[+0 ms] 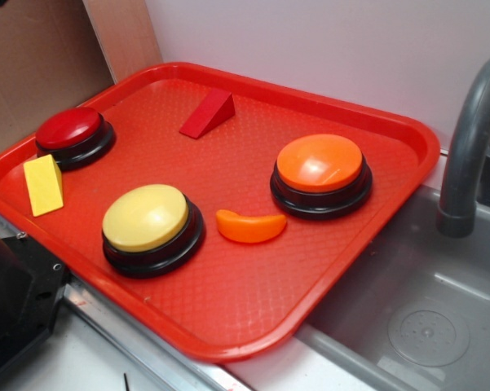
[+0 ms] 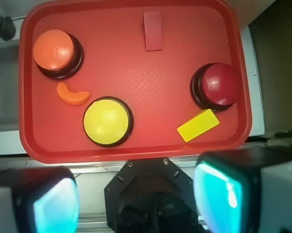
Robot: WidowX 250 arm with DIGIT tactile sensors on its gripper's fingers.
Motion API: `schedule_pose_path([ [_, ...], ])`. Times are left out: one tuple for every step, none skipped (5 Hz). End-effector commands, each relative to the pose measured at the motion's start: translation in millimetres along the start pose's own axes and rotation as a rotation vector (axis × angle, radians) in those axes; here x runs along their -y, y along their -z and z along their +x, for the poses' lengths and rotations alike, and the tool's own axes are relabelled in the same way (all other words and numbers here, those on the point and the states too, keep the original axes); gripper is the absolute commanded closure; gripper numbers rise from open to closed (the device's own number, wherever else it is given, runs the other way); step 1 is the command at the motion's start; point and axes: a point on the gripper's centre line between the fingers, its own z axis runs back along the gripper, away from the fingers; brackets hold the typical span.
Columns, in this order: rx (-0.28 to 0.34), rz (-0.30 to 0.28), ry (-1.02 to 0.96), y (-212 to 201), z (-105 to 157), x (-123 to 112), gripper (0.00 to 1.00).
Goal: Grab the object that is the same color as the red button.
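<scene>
1. You will find no readable brand, label or writing on anything in either view.
2. Your one container is the shallow red plastic tray [image 1: 408, 134] with a textured floor; it holds six things.
3. The small matte red wedge block [image 1: 207, 113] lies near the tray's far rim, apart from everything else; the wrist view shows it at the top [image 2: 153, 30].
4. The dark-red domed button on a black base [image 1: 74, 136] sits midway along a short side of the tray, with the yellow wedge block [image 1: 43, 184] just beside it.
5. The yellow-domed button [image 1: 152, 229], the orange crescent piece [image 1: 250, 226] and the orange-domed button [image 1: 320, 174] fill the rest.
6. Your gripper [image 2: 136, 194] hangs outside the tray's near edge, its fingers spread wide apart and holding nothing.
7. A grey sink [image 1: 424, 309] with a grey faucet [image 1: 471, 138] adjoins the tray.
</scene>
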Motion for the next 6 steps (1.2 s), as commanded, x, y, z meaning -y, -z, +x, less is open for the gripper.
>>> schedule_pose_path([
  [0.0, 0.0, 0.0, 0.0, 0.0, 0.0, 0.0],
  [0.024, 0.021, -0.035, 36.4, 44.2, -17.8, 0.0],
  [0.059, 0.043, -0.057, 67.9, 88.1, -27.5, 0.0],
  [0.093, -0.009, -0.007, 102.9, 117.0, -22.4, 0.0],
  [0.109, -0.063, -0.01, 137.5, 135.8, -26.7, 0.0],
  [0.083, -0.059, -0.055, 169.5, 150.4, -36.7, 0.0],
])
